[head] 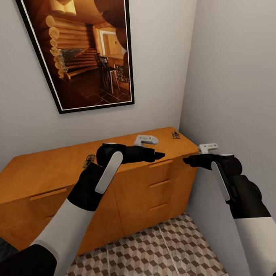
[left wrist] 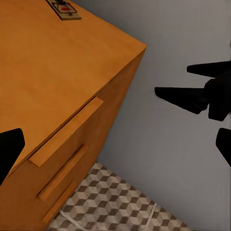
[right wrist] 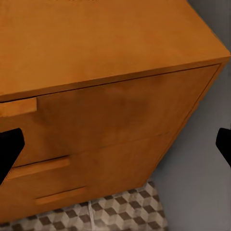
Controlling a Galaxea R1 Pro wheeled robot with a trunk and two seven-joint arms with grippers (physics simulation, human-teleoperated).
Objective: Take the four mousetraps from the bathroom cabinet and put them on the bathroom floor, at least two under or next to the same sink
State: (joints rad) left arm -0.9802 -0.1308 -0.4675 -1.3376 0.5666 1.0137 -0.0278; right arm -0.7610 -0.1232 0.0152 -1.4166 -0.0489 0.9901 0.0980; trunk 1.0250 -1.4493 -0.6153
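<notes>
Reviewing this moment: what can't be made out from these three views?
- Head view: a mousetrap on the cabinet is partly hidden behind the left arm; its details are unreadable.
- Head view: another mousetrap near the far corner is too small to read.
- Left wrist view: that mousetrap is cut by the frame edge.

Your left arm reaches forward from the lower left of the head view, its white forearm leading into a black wrist, and your left gripper (head: pixel 158 155) points to the right at about chest height. Your right arm comes up from the lower right, bent so that your right gripper (head: pixel 187 161) points left toward the other one, the two tips near each other but apart. Both grippers have their fingers spread, holding nothing.
</notes>
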